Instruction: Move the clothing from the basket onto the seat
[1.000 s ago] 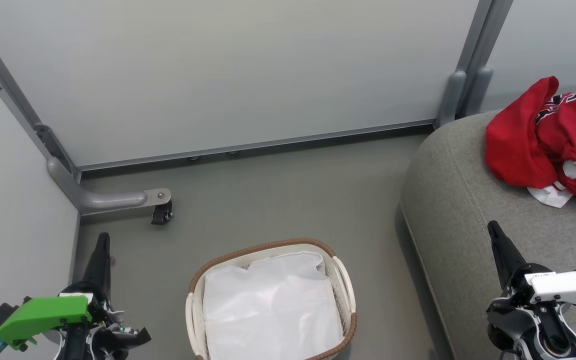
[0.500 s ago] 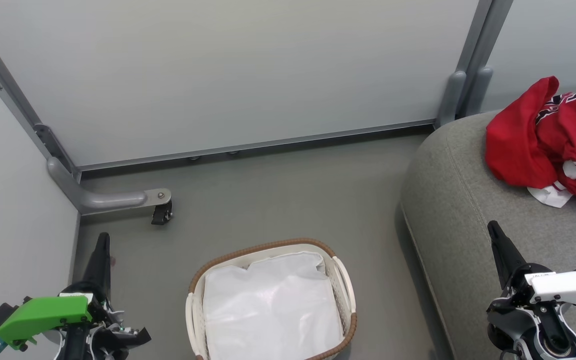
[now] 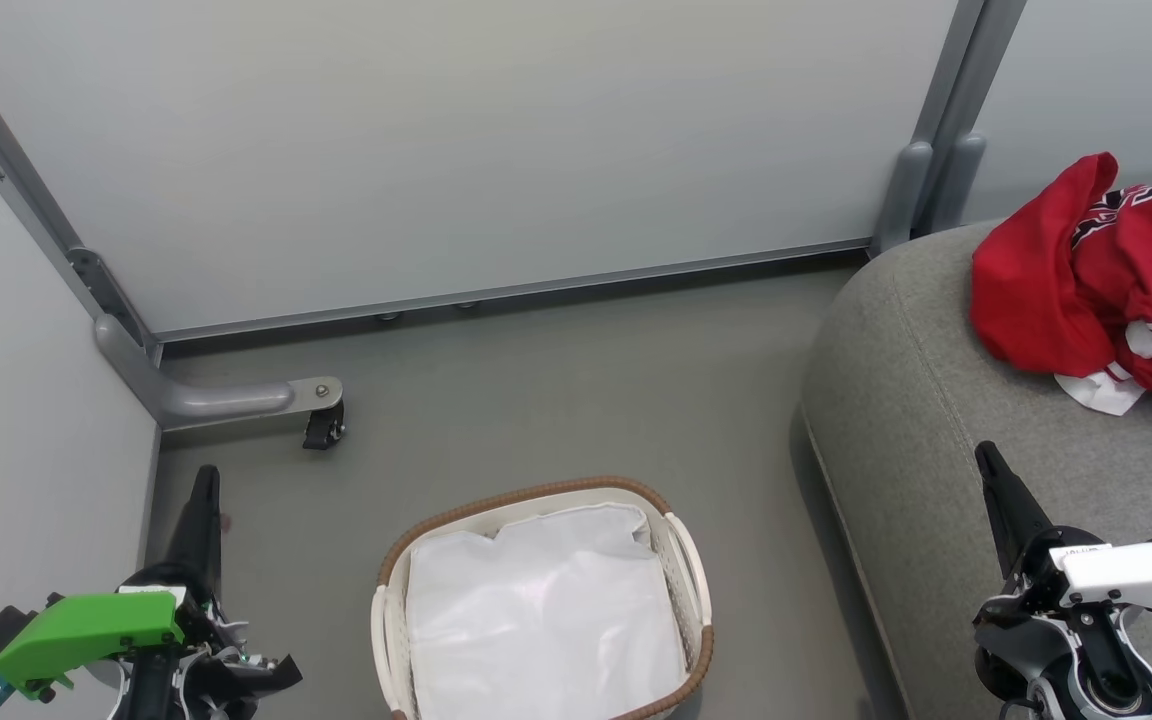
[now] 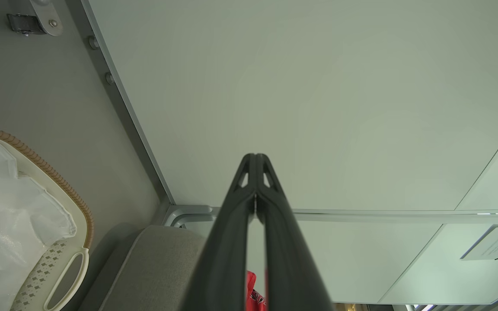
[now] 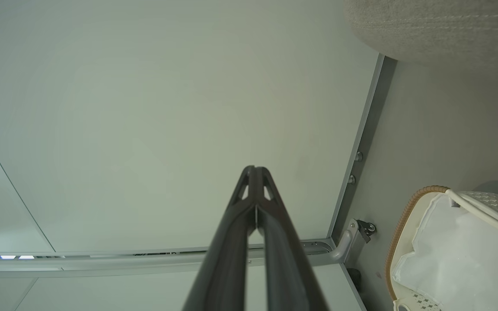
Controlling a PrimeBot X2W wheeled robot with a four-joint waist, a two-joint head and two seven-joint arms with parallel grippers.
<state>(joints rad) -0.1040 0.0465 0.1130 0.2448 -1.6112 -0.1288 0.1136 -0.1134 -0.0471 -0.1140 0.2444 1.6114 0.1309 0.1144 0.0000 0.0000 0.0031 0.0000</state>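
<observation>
The red clothing [image 3: 1101, 280] with white stripes lies crumpled on the grey seat [image 3: 946, 400] at the right; a sliver of the clothing [image 4: 253, 296] shows between the left fingers in the left wrist view. The white basket [image 3: 686, 575] with its brown rim stands on the floor at bottom centre, holding just its white liner [image 3: 541, 620]. My left gripper [image 3: 204, 478] is shut and empty at the lower left, beside the basket. My right gripper [image 3: 986, 455] is shut and empty over the seat's front part, below the clothing. The tips meet in both wrist views [image 4: 255, 157] [image 5: 254, 169].
A pale partition wall [image 3: 496, 140] with a grey metal foot and caster [image 3: 321, 425] closes the back; another panel [image 3: 26, 420] stands close on the left. Grey floor [image 3: 576, 390] lies between basket, wall and seat.
</observation>
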